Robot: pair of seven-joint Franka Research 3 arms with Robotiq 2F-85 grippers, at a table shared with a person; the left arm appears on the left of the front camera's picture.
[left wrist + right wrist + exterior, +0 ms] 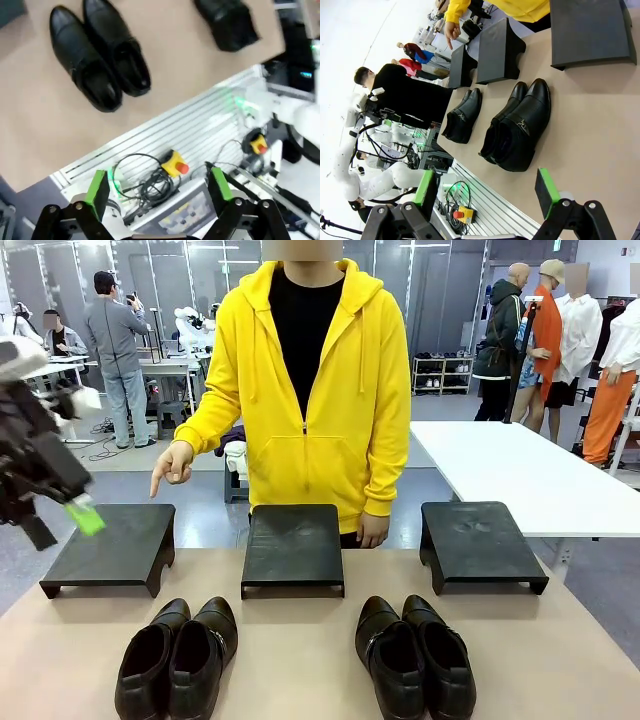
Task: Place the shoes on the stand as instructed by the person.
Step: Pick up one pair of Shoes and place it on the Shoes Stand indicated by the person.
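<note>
Two grippers nearest, fingers spread wide, nothing held: left gripper [159, 186], right gripper [485, 189]. Shoes next at frame bottom, left pair [177, 660] & right pair [415, 658]. Beyond, person's hand [172, 468] points down over left stand [110, 545], mid-left.

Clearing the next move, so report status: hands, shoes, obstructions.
Left hand and right hand open, empty. Left pair and right pair of shoes on table, before the stands. Person's finger points down at left stand.
</note>
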